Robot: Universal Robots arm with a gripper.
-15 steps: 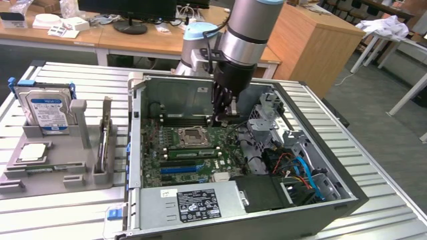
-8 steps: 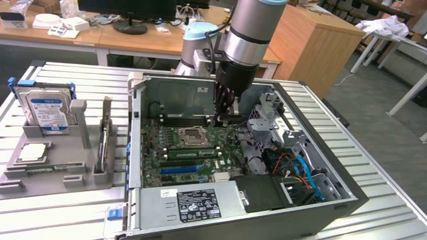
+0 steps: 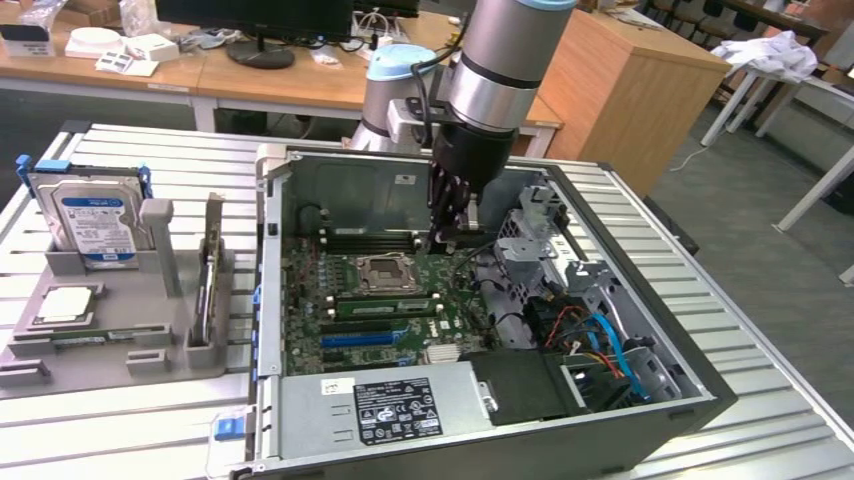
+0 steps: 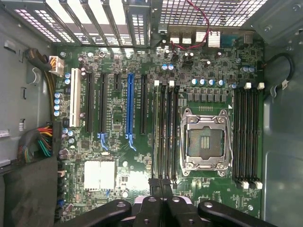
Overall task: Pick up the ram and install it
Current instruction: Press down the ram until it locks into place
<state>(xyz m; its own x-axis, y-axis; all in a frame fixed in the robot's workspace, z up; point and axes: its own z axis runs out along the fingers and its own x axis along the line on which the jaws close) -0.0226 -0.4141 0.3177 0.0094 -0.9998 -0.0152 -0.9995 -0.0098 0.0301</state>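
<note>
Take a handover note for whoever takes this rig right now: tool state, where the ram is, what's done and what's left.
Tool: shut, nothing visible between its tips, low inside the case over the motherboard.
Ram: green stick sitting in a slot beside the CPU socket, not held by the tool.
Done: pickup and placing in the slot, by the look of it.
Left: whether it is fully seated cannot be told.

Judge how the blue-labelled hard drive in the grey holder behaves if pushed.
The hard drive looks rigid and metal-cased, so probably heavy for its size. Standing upright in the grey holder, it may tip rather than slide.
</note>
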